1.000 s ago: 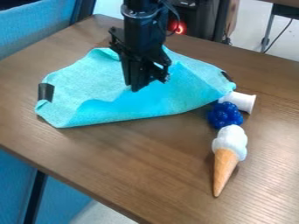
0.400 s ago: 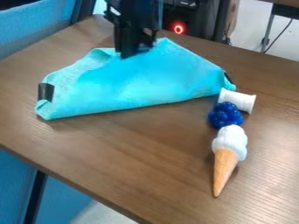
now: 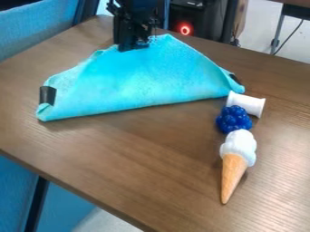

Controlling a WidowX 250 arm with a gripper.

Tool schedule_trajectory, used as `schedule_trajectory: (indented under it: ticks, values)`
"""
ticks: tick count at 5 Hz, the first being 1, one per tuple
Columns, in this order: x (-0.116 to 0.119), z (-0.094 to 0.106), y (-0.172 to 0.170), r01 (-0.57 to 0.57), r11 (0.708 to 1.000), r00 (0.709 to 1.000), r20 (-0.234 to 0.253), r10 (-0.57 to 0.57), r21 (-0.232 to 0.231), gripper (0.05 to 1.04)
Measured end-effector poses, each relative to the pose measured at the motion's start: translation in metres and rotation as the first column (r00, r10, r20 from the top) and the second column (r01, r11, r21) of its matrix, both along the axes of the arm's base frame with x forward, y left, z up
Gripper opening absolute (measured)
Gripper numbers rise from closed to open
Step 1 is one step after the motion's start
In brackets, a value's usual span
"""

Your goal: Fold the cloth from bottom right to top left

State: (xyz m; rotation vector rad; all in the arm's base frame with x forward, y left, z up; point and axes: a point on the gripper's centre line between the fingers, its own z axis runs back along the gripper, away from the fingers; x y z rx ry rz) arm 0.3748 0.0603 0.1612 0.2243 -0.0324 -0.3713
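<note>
Watching my feed, I've got the black two-finger gripper (image 3: 131, 47) over the far peak of the turquoise fabric cloth (image 3: 145, 79), right at the top layer. Can't tell whether it's clamped on the fabric or just sitting against it, sorry. The rest of the cloth spreads out below the gripper toward the camera, ending in a long, fairly straight fold.

Looks nearly done to me, probably just a matter of laying that corner down and letting go. What bugs me is the release: if the fabric snags on the gripper when I lift, the top layer could come up with it and undo the fold. Letting go too soon might make the corner spring back toward the camera, too. And if I overshoot away from the camera, I could drag the whole cloth, since I wouldn't trust the black strips out left (image 3: 47, 95) and right of the gripper to hold it.

A sideways drag could also nudge the white plastic spool (image 3: 247, 103), down and right of the gripper beside the cloth's end, into the shiny blue berry cluster (image 3: 234, 119) next to it.
</note>
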Motion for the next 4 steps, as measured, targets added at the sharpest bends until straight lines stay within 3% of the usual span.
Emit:
schedule_trajectory:
  ticks: [1, 2, 4]
  values:
    - [0.009, -0.002, 0.006, 0.041, 0.999, 0.999, -0.015, -0.04, 0.024, 0.056]
    - [0.017, 0.002, 0.018, 0.054, 0.998, 0.997, -0.063, -0.052, 0.031, 0.056]
    - [0.039, 0.015, 0.039, 0.045, 0.999, 0.993, -0.112, -0.043, 0.017, 0.056]
